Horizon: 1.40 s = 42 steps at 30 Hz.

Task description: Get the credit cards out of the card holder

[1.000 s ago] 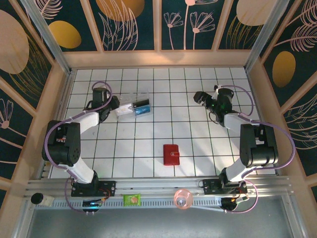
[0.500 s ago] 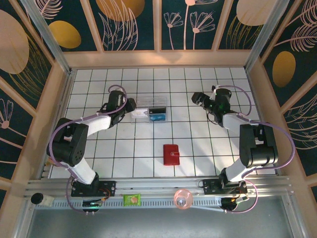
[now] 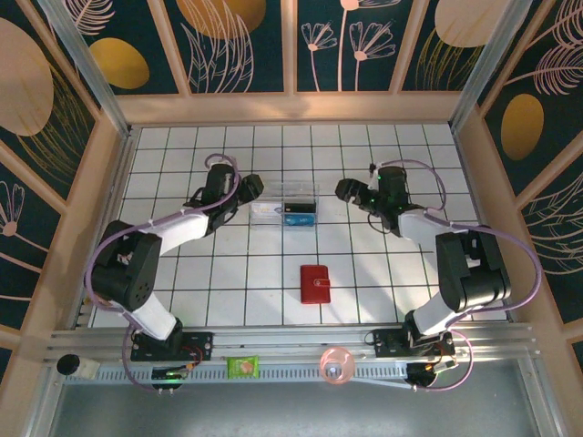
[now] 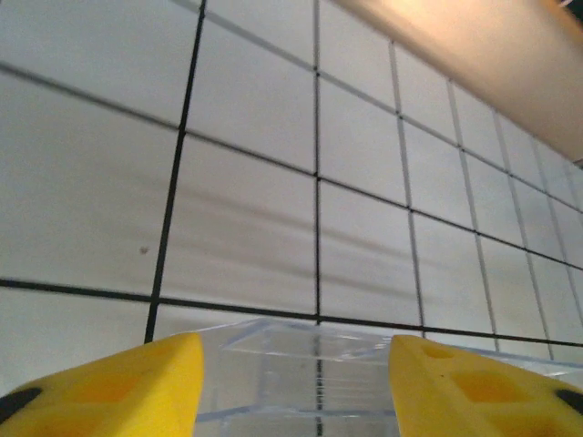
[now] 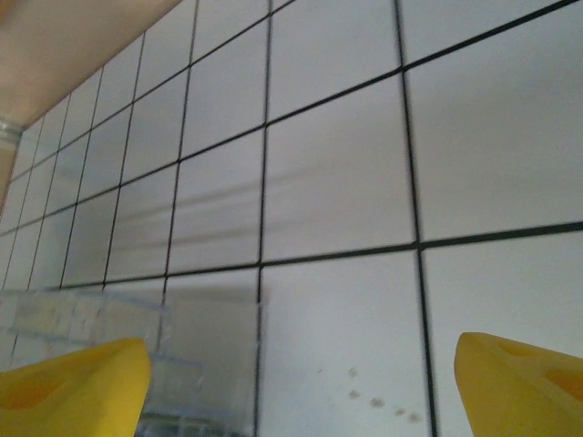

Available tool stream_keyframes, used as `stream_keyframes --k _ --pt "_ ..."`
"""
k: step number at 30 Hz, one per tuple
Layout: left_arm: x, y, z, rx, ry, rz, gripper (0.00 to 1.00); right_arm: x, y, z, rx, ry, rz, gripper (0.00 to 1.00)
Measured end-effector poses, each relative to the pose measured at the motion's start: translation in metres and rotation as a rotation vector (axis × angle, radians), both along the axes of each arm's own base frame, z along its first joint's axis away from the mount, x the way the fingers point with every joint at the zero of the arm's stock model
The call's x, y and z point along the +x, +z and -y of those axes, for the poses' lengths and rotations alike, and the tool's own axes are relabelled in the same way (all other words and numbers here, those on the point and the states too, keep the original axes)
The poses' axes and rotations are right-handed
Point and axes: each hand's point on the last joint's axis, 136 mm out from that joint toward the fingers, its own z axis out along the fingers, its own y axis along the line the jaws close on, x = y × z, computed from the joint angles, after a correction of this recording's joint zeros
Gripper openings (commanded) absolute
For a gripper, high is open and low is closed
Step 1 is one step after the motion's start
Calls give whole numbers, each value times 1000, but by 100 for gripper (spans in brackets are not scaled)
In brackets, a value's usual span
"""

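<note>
Well, the card holder (image 3: pixel 316 284) lies flat and closed on the desk (image 3: pixel 228 273). It is a small red rectangle with a leather-like look and a short tab at its right edge. It sits near the middle, towards the arm bases, well apart from both grippers. The desk is glossy white tile ruled by thin black grid lines.

Further back is a clear plastic box (image 3: pixel 284 211), hard-edged and see-through, with a pale flat piece (image 3: pixel 264 211) and a blue-and-dark one (image 3: pixel 296 218) inside.

The left gripper (image 4: pixel 296 350) is at the box's left end. Its blunt yellow fingers (image 4: pixel 137 382) are spread, and the box's transparent wall shows between them. It looks released, though I cannot tell whether a finger touches the plastic.

The right gripper (image 5: pixel 302 350) is just right of the box, spread wide over bare tile and grasping nothing. The box's corner shows beside one of its fingers.
</note>
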Motion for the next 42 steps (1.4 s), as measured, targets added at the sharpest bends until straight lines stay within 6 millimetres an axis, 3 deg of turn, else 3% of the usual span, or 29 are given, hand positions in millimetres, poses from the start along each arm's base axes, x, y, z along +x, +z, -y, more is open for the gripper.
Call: stream_keyframes --k 6,8,9,13,17,19,22,27,36,42 --pt "-13 59 -10 -40 14 136 81 -39 26 -34 -7 97 8 83" --pt "-25 69 -17 -51 23 172 93 -60 32 -52 -13 154 -6 78" --pt "-30 69 -19 -57 27 178 99 -71 31 -61 -17 182 -21 76" --pt "-54 51 -31 -67 37 172 99 -130 7 -91 -62 314 -150 66" --pt "-70 29 -36 -65 36 136 99 -180 -23 -85 -132 361 -312 59" --pt "-74 26 -38 -69 36 135 99 -192 -28 -77 -146 352 -358 53" --pt "-81 28 -40 -85 37 151 99 -205 -35 -67 -155 340 -417 48" --pt "-88 32 -41 -116 29 176 99 -220 -48 -65 -135 342 -497 48" --pt "-95 44 -44 -132 26 221 98 -223 -74 -67 -158 342 -587 47" --pt "-97 45 -43 -124 14 225 97 -224 -86 -66 -180 336 -617 41"
